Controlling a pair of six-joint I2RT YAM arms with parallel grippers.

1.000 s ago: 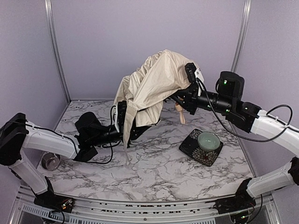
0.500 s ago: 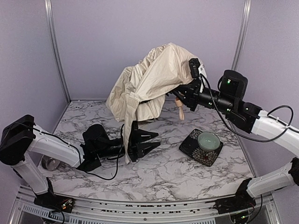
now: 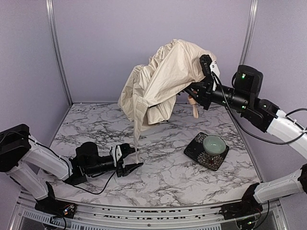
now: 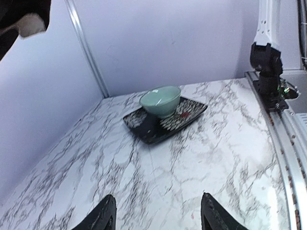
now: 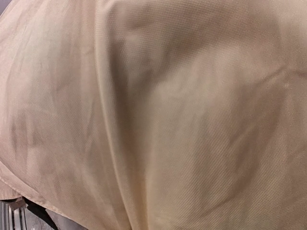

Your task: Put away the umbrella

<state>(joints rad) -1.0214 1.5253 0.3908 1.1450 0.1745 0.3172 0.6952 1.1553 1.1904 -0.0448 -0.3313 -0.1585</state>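
Observation:
The umbrella [image 3: 163, 81] hangs in the air at the back, cream-beige fabric draped loosely, its pale handle [image 3: 194, 109] dangling under the right side. A thin fabric strap [image 3: 136, 139] trails down toward the table. My right gripper [image 3: 194, 91] reaches under the canopy and carries it; its fingers are hidden, and the right wrist view shows only beige umbrella fabric [image 5: 153, 115]. My left gripper [image 3: 135, 157] lies low over the marble table at the near left, open and holding nothing, just beside the strap's end. In the left wrist view, bare marble lies between the open left gripper's [image 4: 158, 201] tips.
A pale green bowl [image 3: 214, 143] sits on a black patterned plate [image 3: 196, 151] at the right of the table; the bowl [image 4: 160, 100] and plate [image 4: 144, 129] lie ahead of the left gripper. Purple walls enclose the back and sides. The right arm's base [image 4: 266, 62] stands at the table edge.
My left gripper let go of the umbrella fabric, opened, and drew back low toward the near left. My right arm lifted the umbrella higher and to the right.

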